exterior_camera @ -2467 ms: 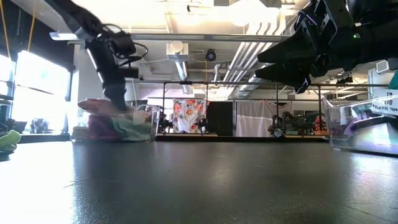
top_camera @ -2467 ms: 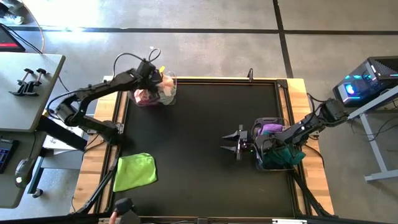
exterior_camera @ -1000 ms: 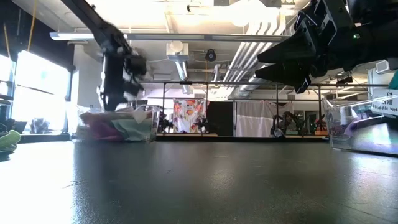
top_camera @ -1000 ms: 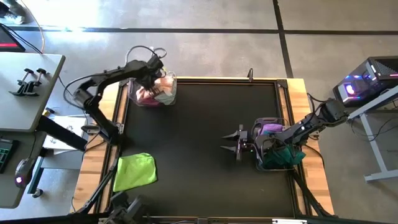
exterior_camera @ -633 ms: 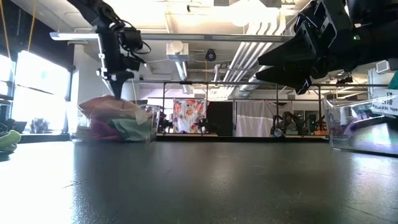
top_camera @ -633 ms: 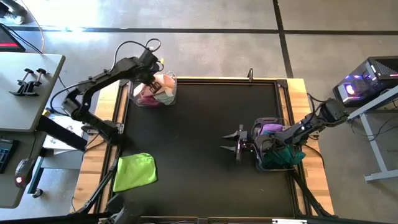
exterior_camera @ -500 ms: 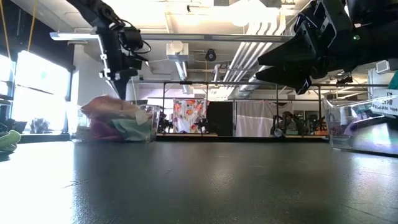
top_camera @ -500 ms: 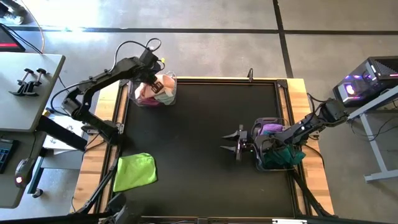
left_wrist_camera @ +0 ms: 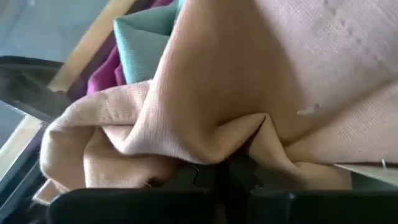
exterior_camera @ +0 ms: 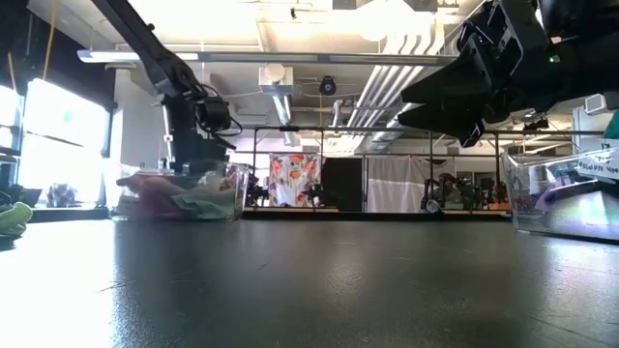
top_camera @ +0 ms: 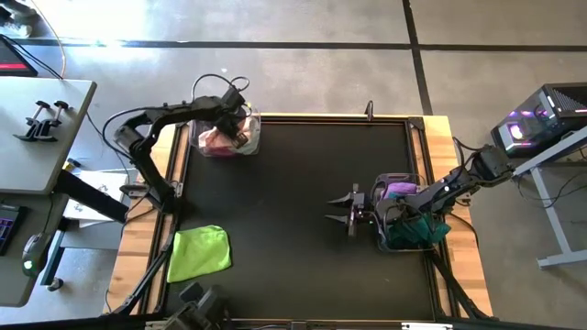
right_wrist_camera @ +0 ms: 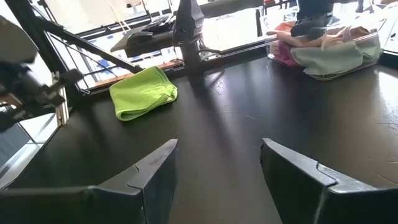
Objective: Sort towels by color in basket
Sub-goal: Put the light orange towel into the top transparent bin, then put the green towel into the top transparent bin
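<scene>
Your left gripper [top_camera: 229,131] has dropped from above the pile into the clear bin [top_camera: 249,147] at the far-left corner, fingers pinched together in the folds of the peach towel [left_wrist_camera: 249,93], mint [left_wrist_camera: 140,46] and magenta [left_wrist_camera: 106,71] beside it. Your right gripper [top_camera: 337,210] hangs unmoved, jaws apart, empty, beside the right basket [top_camera: 393,246]. A lime towel [top_camera: 198,252] lies near-left. No legible writing.

Peach towel [left_wrist_camera: 249,81], mint [left_wrist_camera: 140,46] & magenta [left_wrist_camera: 106,71] bunched in bin; lime towel [top_camera: 199,252] flat on table.
</scene>
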You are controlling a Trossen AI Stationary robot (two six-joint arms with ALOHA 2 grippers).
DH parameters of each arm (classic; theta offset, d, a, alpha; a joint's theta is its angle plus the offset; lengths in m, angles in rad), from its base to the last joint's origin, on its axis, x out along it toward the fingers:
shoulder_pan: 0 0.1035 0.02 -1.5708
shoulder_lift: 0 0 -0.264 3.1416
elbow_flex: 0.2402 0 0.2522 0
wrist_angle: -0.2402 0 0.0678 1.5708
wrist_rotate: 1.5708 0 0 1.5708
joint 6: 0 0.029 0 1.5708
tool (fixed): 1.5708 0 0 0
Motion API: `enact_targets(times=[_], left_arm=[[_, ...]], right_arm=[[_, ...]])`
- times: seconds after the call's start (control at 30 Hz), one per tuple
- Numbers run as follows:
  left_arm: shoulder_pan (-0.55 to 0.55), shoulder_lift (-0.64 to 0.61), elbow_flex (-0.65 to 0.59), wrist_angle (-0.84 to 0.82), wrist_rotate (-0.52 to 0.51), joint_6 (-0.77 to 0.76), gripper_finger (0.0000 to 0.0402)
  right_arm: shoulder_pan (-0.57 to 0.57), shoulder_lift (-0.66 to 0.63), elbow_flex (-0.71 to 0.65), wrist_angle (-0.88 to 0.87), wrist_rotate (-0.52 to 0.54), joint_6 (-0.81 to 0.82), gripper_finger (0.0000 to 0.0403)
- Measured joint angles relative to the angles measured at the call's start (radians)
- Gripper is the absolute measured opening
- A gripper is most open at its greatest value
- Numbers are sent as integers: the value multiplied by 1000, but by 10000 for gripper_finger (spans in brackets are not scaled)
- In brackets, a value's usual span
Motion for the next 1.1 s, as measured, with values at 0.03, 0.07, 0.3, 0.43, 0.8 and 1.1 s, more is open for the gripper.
enact_targets(times=[0.03, 0.07, 0.3, 0.43, 0.8, 1.1], left_arm=[[0, 13, 5, -7, 1, 5, 5], [0, 21, 10, -8, 7, 7, 5], [-16, -66, 79, -100, -21, 3, 5], [-31, -163, 125, -185, -25, 0, 5], [-237, -445, 169, -385, -20, -102, 5], [-715, -536, 169, -317, -73, -236, 2]], right_arm=[[0, 0, 0, 0, 0, 0, 220], [0, 0, 0, 0, 1, 0, 220], [0, 0, 0, 0, 8, 0, 220], [0, 0, 0, -2, 8, 0, 220], [0, 0, 0, -14, 8, 0, 220], [0, 0, 0, -15, 10, 0, 220]])
